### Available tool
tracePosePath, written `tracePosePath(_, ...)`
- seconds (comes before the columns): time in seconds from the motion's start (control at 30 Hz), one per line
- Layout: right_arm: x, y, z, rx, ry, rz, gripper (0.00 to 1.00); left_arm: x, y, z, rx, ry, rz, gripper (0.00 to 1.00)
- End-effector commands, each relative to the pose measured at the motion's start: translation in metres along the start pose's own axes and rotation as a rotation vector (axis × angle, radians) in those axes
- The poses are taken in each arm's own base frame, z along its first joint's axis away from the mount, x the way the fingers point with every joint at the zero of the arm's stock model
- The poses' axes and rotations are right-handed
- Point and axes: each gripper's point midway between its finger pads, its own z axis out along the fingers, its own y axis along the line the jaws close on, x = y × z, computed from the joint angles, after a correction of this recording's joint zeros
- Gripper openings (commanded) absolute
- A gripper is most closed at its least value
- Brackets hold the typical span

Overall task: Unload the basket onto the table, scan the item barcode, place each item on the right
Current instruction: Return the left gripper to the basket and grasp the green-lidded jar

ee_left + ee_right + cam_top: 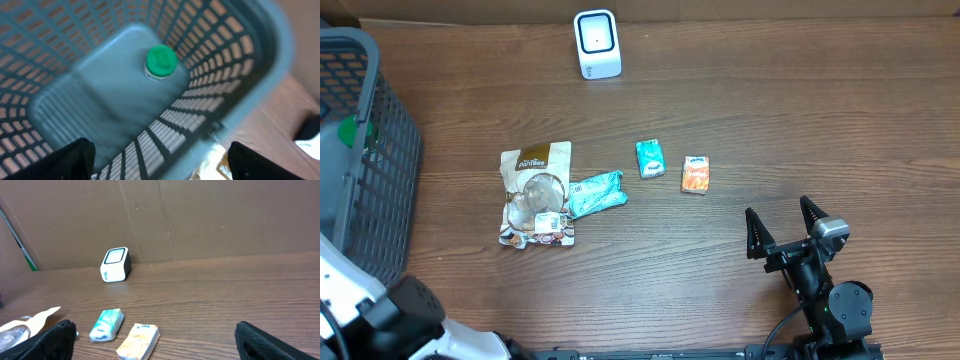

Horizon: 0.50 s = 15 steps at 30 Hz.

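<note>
Left fingers [75, 161] spread over basket [260, 65] | right fingers [54, 341] spread, empty

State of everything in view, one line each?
Scanner: upright, far edge of table.
Basket: upright, holds one bottle.
Green-capped bottle: inside basket.
Brown pouch: lying flat.
Teal wrapper: flat, against the pouch.
Teal pack: flat, untouched.
Orange pack: flat, untouched.
Left gripper: open, empty, above basket.
Right gripper: open, empty.
</note>
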Motion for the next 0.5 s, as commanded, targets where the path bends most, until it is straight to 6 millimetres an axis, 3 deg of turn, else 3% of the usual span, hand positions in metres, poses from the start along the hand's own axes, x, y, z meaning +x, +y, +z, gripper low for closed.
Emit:
tracePosePath(0.0, 0.002, -0.001, 0.0, 0.003, -0.004, 0.003, 1.0, 0.001, 0.005, 0.032, 0.009, 0.049, 0.062, 0.87)
tracePosePath(0.23, 0.002, -0.001, 0.0, 0.003, -0.004, 0.003, 1.0, -0.012, 0.003, 0.093, 0.025, 0.065, 0.224, 0.92)
tracePosePath(0.47, 0.002, -0.001, 0.0, 0.003, -0.004, 0.003, 1.0, -0.013, 0.002, 0.154, 0.05, 0.102, 0.31, 0.9)
